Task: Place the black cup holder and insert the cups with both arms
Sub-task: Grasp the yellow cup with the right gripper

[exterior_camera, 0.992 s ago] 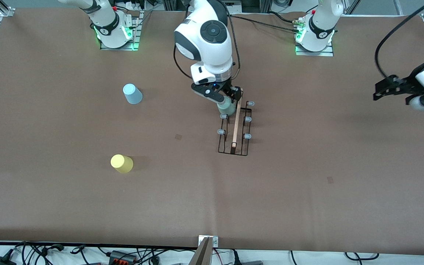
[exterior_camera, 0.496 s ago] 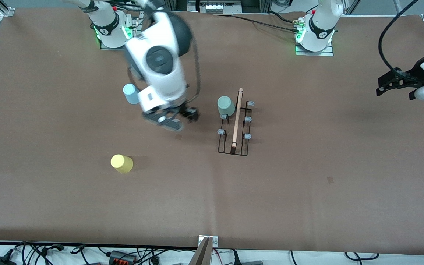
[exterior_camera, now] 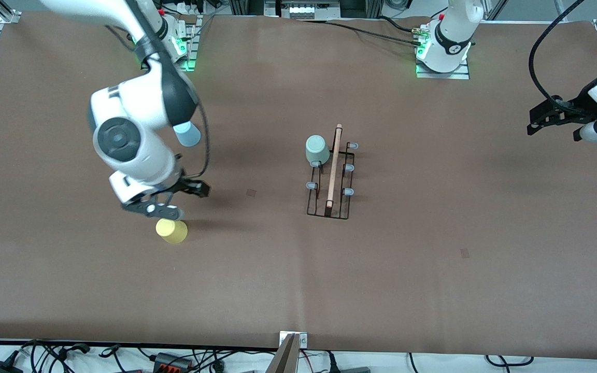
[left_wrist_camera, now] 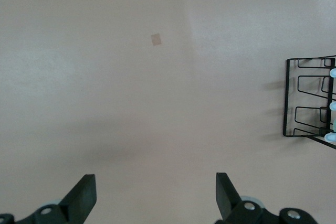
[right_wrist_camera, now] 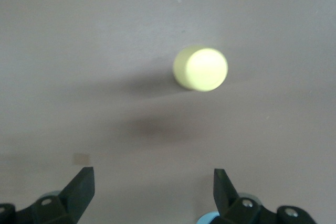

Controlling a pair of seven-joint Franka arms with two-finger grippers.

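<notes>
From my seat, the front view starts at the right arm's end of the table, where the right gripper [exterior_camera: 171, 199] hangs in the air well above the table next to the yellow cup [exterior_camera: 171, 230], which stands upside down on the brown table [exterior_camera: 433, 290]. I read its fingers as spread wide and holding nothing; the right wrist view confirms it, showing both black fingertips [right_wrist_camera: 79, 187] apart with bare table between them and the yellow cup [right_wrist_camera: 201, 68] ahead of them, not touched. That wrist view also catches a sliver of light blue at its edge, which I cannot identify with certainty. In the front view the light blue cup [exterior_camera: 188, 133] sits farther from the camera than the yellow one, partly covered by the right arm's wrist. Toward the middle stands the black cup holder [exterior_camera: 330, 178], its wooden rod handle [exterior_camera: 334, 166] running along the top, with the sage green cup [exterior_camera: 317, 149] upside down on one of its pegs farthest from the camera. The left gripper [exterior_camera: 550, 114] waits in the air at the left arm's end of the table, fingers wide and empty. Its wrist view shows the fingertips [left_wrist_camera: 84, 195] apart over bare table, a corner of the cup holder [left_wrist_camera: 310, 98] at the edge, and a small tan patch [left_wrist_camera: 156, 39] on the surface.
</notes>
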